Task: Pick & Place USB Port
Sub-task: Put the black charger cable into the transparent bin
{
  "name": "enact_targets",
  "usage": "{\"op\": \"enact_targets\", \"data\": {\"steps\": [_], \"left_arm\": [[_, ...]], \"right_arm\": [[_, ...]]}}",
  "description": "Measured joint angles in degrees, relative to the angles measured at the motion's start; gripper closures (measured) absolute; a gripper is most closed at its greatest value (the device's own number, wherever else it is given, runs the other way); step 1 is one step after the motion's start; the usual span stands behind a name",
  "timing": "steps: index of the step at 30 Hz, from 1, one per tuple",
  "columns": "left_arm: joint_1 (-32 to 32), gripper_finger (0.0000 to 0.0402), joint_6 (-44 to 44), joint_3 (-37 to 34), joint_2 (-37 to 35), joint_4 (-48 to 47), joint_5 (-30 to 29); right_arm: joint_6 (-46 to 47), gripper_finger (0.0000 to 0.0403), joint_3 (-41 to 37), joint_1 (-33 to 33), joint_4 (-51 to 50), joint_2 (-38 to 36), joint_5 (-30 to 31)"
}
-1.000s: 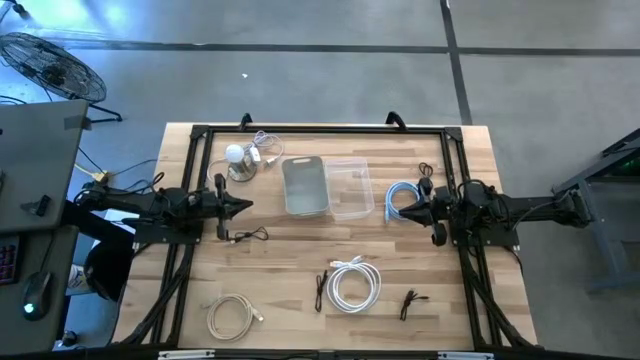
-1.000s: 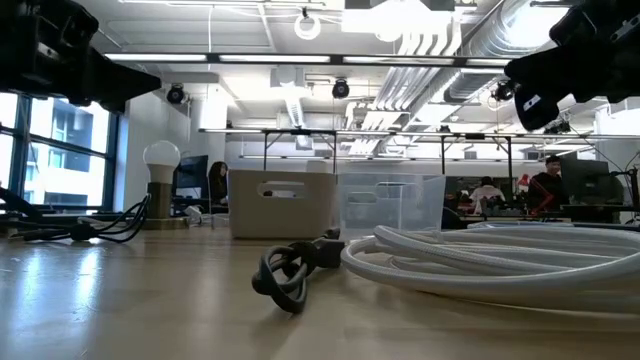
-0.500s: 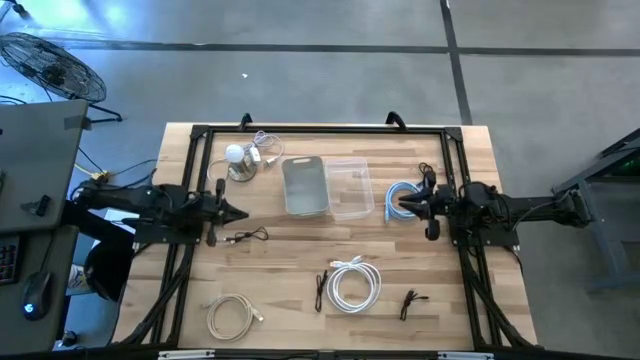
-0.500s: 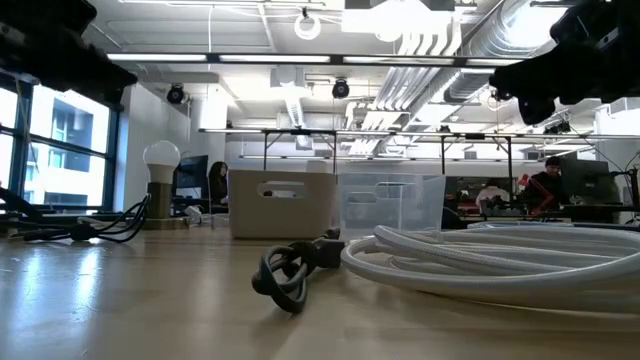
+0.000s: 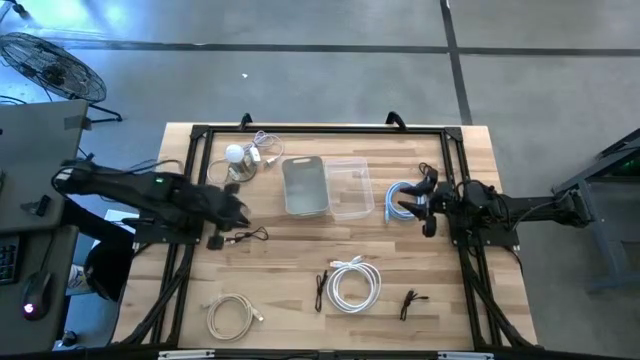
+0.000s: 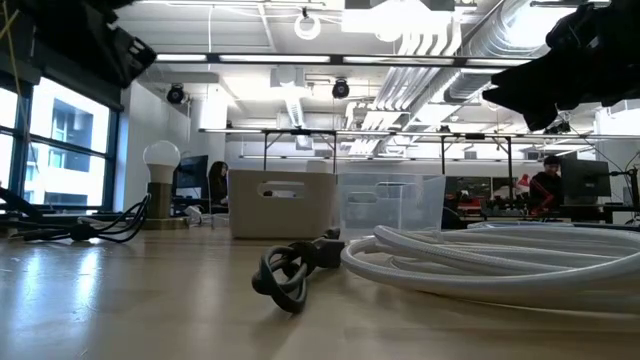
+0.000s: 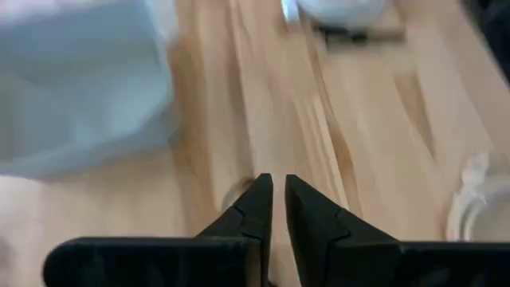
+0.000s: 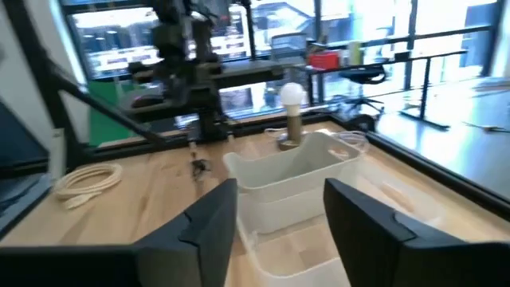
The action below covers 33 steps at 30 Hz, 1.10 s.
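Note:
Several coiled cables lie flat on the wooden table: a blue one [image 5: 399, 193] at the right, a thin black one [image 5: 248, 236] at the left, a white one [image 5: 353, 284] and a beige one [image 5: 232, 315] near the front. A grey bin [image 5: 305, 186] and a clear bin [image 5: 350, 187] stand at mid-table. My left gripper [image 5: 243, 208] [image 7: 279, 187] hovers above bare wood just beyond the black cable, its fingers a narrow gap apart with nothing between them. My right gripper [image 5: 402, 201] [image 8: 279, 215] hangs over the blue coil, about half open and pointing at the bins.
A bulb lamp [image 5: 236, 158] with its white cord stands at the far left, behind my left gripper. Two short black cables [image 5: 320, 291] [image 5: 410, 301] lie near the white coil. A black frame [image 5: 320, 128] borders the table's far and side edges.
My left arm has swung so that it now reaches in from the far left; its gripper has stayed near the black cable. My right gripper has rolled about its own axis over the blue coil, and its fingers have spread apart.

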Motion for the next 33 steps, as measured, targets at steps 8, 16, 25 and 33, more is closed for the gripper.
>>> {"op": "enact_targets", "data": {"steps": [8,16,25,33], "left_arm": [[0.01,0.031,-0.22,8.2,21.53,-9.87,1.8],[0.01,0.0245,-0.03,10.76,30.51,-10.85,-0.71],[0.01,0.0232,0.04,10.76,31.33,-10.75,-6.7],[0.01,0.0231,1.79,10.74,34.04,-9.4,-7.02]], "right_arm": [[0.84,0.0168,0.0,0.0,-0.22,0.04,0.09],[1.5,0.0164,0.0,0.0,-0.25,0.04,-1.72],[2.7,0.0162,0.0,0.02,-0.27,0.04,-5.3],[2.47,0.0162,0.0,0.0,-0.25,0.04,-5.3]]}}
